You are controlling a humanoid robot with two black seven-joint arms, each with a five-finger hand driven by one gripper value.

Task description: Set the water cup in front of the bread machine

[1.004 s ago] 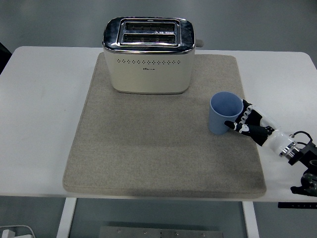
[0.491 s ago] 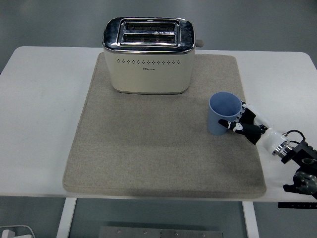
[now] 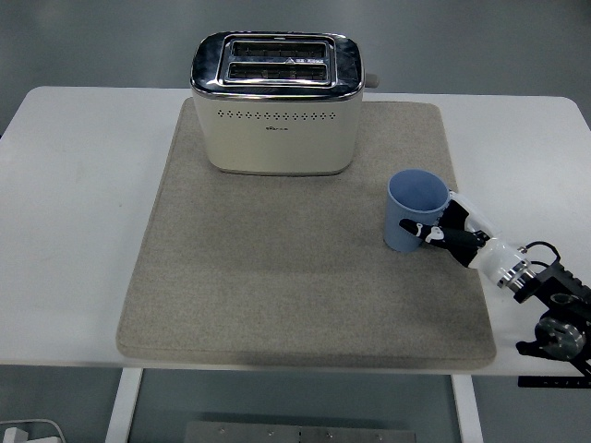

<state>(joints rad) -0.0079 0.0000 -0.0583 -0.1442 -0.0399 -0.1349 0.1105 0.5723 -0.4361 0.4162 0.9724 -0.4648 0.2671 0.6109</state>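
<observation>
Head view: the blue water cup (image 3: 416,210) stands upright on the grey mat (image 3: 277,277), toward the mat's right edge, at about 4 o'clock from the bread machine (image 3: 275,101). The bread machine sits at the mat's far edge, roughly 12 o'clock from mat centre. The right robot hand (image 3: 443,233) reaches in from the 4 o'clock corner of the worktop (image 3: 74,185), fingers wrapped around the cup's right side, with 1 finger (image 3: 413,227) curled across its near wall; it holds the cup. The cup's base appears to rest on the mat, though I cannot confirm a lift. No left robot hand is in sight.

Assessment: the grasp is made and the transfer step is in hand. The target is the bare mat just on the near side of the bread machine, at about 10 o'clock from the cup.

Recommendations:
1. Keep the cup upright; contents cannot be seen.
2. Lift clear of the mat before travelling; dragging could snag the fabric and tip the cup.
3. Stop short of the bread machine's front face.
4. Set down flat before releasing.
</observation>
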